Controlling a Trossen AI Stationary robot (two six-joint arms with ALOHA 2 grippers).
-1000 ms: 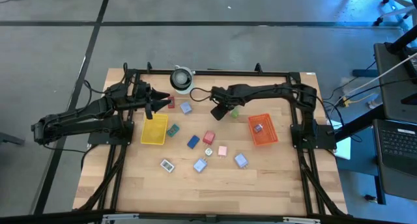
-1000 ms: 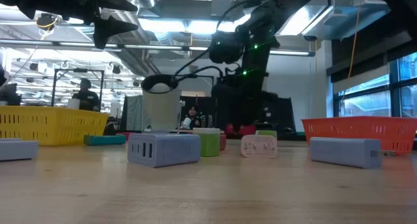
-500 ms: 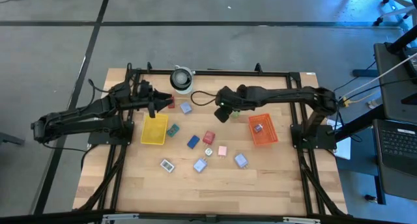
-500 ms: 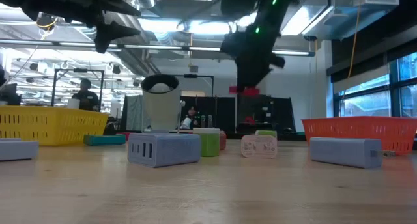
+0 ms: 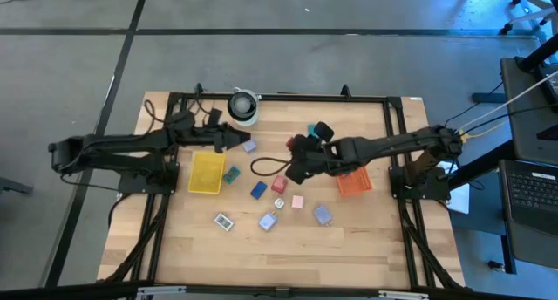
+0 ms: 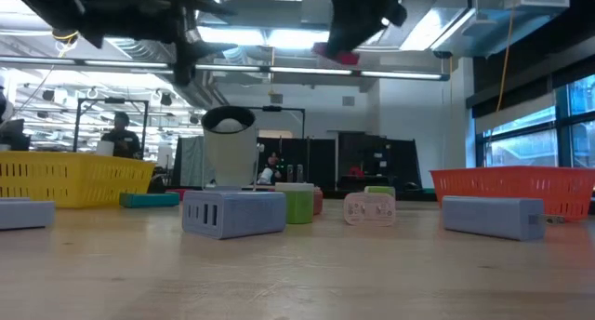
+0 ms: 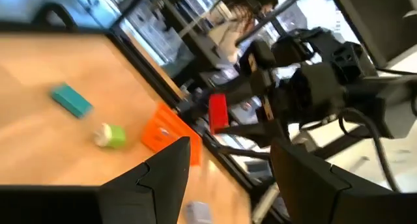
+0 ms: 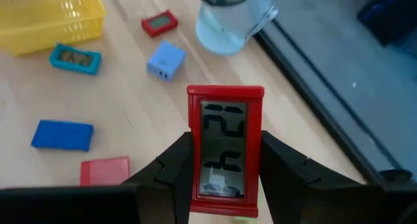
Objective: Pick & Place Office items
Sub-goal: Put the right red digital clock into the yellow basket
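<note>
My right gripper (image 8: 225,188) is shut on a red block with a grey display (image 8: 225,146), high above the table's middle (image 5: 290,143); in the low view the block (image 6: 338,55) hangs near the ceiling lights. My left gripper (image 5: 237,139) stands open and level over the far left of the table, beside the yellow tray (image 5: 207,173), with nothing between its fingers (image 7: 176,159). Other office items lie flat on the wood: a lavender block (image 5: 249,145), a teal one (image 5: 231,173), a blue one (image 5: 258,190), a red one (image 5: 279,184). My right gripper pinches the red block's two long sides (image 8: 193,160) between its two fingers, at the end nearer the wrist. The fingers run along the block and slant down from the table's right. The block is lifted clear, its display face toward the wrist camera.
A round grey-white cylinder (image 5: 243,105) stands at the far edge. The orange tray (image 5: 353,183) sits on the right, partly under my right arm. More small pieces (image 5: 268,221) lie near the middle, among them a lavender one (image 5: 323,215). Bare wood stretches along the near edge.
My right gripper has risen steeply with the red block, which came up from table height to well clear, while the arm swung toward the near edge. My left gripper has moved toward the table's right, past the yellow tray's far edge, and has rolled about its own axis.
</note>
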